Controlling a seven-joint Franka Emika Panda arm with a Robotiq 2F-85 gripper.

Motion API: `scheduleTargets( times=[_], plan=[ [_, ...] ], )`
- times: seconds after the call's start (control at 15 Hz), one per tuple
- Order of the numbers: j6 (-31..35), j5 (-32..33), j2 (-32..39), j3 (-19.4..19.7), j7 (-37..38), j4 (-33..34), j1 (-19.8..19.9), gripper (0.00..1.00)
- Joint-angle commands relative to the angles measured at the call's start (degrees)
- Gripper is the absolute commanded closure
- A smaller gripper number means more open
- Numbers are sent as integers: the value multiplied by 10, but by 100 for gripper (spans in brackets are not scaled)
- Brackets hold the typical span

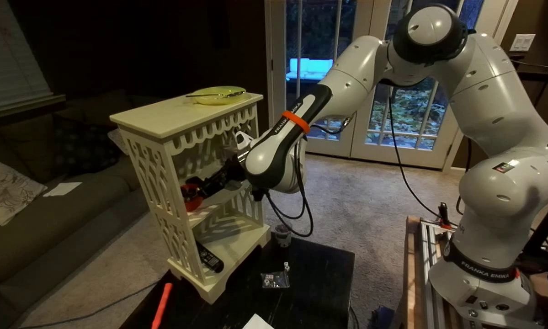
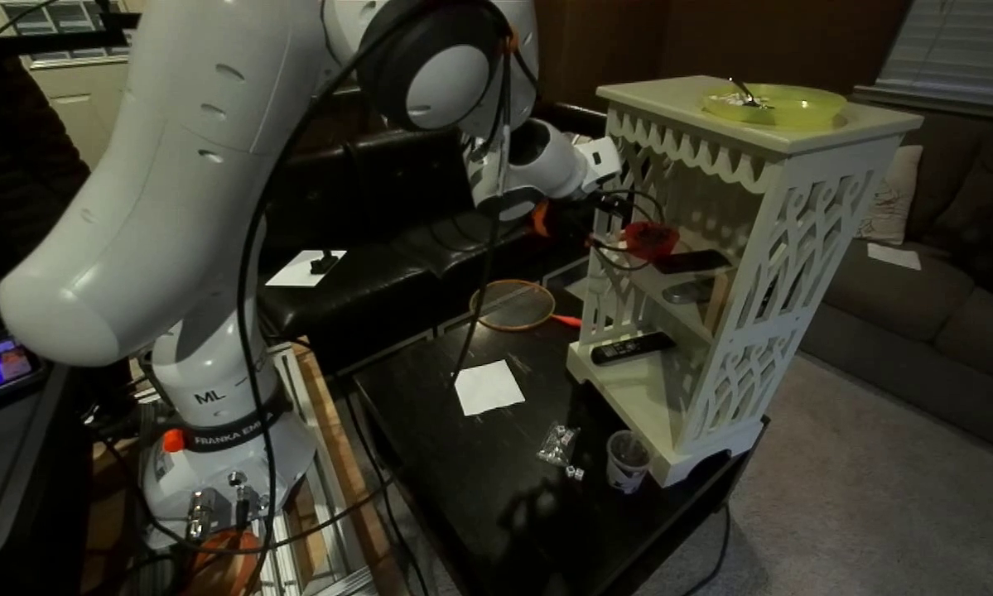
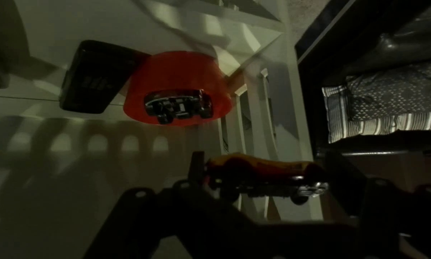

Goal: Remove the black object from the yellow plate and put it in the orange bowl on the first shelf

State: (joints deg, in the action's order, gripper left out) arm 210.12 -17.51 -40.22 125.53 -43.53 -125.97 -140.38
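Note:
The orange bowl (image 3: 179, 75) sits on the first shelf (image 1: 219, 200) of the cream unit; it shows in both exterior views (image 1: 192, 204) (image 2: 652, 242). In the wrist view a dark toy car (image 3: 179, 106) lies in the bowl. My gripper (image 3: 265, 174) is shut on a toy car (image 3: 269, 169) with an orange-yellow top and dark underside, held end to end between the fingers. The gripper (image 1: 198, 188) reaches into the shelf opening beside the bowl. The yellow plate (image 2: 802, 108) is on the unit's top with silverware on it. No separate black object is clear on it.
A black flat box-like item (image 3: 98, 77) lies beside the bowl on the same shelf. The lattice side (image 3: 244, 118) is close to the held car. A remote (image 2: 633, 348) lies on the bottom board. A cup (image 2: 629, 463) and a small bag (image 2: 558, 444) are on the black table.

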Motion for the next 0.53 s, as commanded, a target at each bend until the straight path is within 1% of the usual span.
scheduleTargets(
  times=[0.0,0.27,0.47],
  plan=[
    [50,53,-72,-16,14,20,0,42],
    [69,65,-116,-17,8,38,-2,42],
    [93,91,-150,-21,22,59,-1,42]
  ],
)
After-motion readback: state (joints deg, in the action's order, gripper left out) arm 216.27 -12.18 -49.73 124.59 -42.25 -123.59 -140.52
